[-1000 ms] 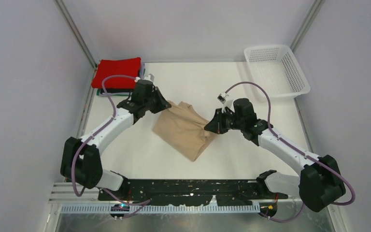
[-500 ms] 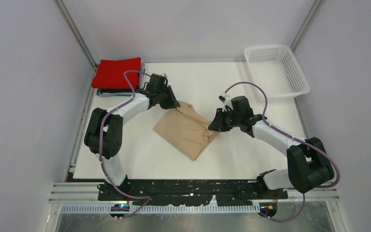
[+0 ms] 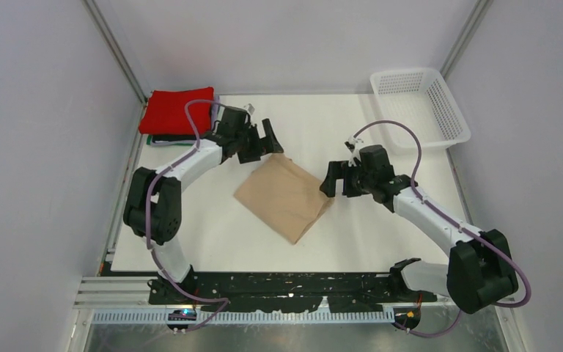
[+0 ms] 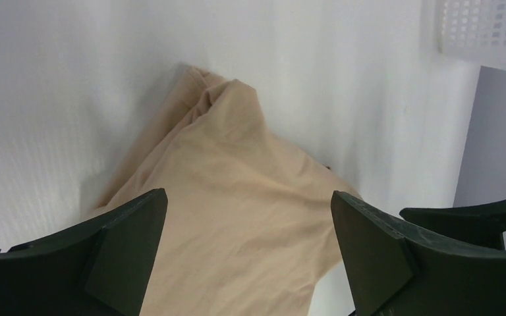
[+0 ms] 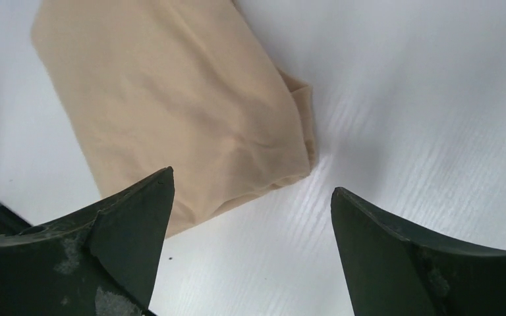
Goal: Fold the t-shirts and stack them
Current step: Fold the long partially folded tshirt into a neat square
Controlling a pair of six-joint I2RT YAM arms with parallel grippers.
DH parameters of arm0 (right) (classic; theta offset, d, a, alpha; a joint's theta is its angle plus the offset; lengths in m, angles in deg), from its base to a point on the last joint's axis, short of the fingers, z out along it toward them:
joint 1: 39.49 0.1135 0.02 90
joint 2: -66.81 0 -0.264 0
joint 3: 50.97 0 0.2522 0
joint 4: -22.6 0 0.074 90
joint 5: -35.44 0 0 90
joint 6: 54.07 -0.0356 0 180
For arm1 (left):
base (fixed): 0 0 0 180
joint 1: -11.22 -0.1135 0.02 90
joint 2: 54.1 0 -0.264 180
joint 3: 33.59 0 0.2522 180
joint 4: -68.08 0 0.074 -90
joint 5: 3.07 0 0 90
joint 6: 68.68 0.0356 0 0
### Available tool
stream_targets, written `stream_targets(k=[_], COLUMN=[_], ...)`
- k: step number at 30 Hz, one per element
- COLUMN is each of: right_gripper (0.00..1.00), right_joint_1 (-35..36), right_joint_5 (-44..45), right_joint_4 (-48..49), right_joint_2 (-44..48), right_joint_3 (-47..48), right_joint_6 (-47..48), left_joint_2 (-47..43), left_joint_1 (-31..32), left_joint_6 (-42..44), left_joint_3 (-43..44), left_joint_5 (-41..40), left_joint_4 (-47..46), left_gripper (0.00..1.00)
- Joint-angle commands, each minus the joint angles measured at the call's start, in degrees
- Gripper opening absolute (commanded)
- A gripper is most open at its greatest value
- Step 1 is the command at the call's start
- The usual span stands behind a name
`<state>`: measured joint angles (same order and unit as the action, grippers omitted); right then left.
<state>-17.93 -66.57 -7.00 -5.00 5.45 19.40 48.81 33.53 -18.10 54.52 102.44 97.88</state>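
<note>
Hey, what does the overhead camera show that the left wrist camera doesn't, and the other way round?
Only the overhead view shows the red t-shirt topping the stack in the far left corner, and the tan t-shirt in full outline. Only the left wrist view shows, close up, that shirt's layered, puckered corner beyond the open left pincer. Both show the tan shirt lying on the white table, and the white basket.

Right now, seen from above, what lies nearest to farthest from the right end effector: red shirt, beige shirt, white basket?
1. Beige shirt, beside the right end effector, mid-table.
2. White basket, far right corner.
3. Red shirt, far left corner.
</note>
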Motion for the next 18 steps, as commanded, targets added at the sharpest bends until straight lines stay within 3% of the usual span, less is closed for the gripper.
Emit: stream_targets(k=[1, 4, 7, 14, 18], right_gripper=[0.95, 0.95, 0.95, 0.95, 0.95], right_joint_1=[0.44, 2.67, 4.18, 3.87, 3.15], right_joint_5=[-11.23, -20.42, -21.91, -14.94, -9.11], right_joint_4=[8.16, 15.3, 19.02, 14.73, 9.42], right_joint_2=[3.92, 1.98, -0.92, -13.03, -19.11], right_joint_3=[-0.49, -2.4, -2.23, 1.42, 4.44], right_joint_6=[-0.68, -4.71, -6.19, -5.62, -4.09], left_joint_2=[-3.05, -0.47, 3.65, 16.24, 19.46], left_joint_1=[2.23, 3.44, 3.62, 3.62, 3.61], left_joint_6=[3.67, 4.13, 3.95, 1.16, 0.02], left_joint_3=[0.51, 2.02, 5.05, 16.32, 18.63], left_joint_5=[4.98, 6.3, 5.88, 5.38, 3.84], left_joint_4=[-2.94, -2.67, -1.21, 3.3, 7.85], left_gripper=[1.0, 0.99, 1.0, 1.0, 1.0])
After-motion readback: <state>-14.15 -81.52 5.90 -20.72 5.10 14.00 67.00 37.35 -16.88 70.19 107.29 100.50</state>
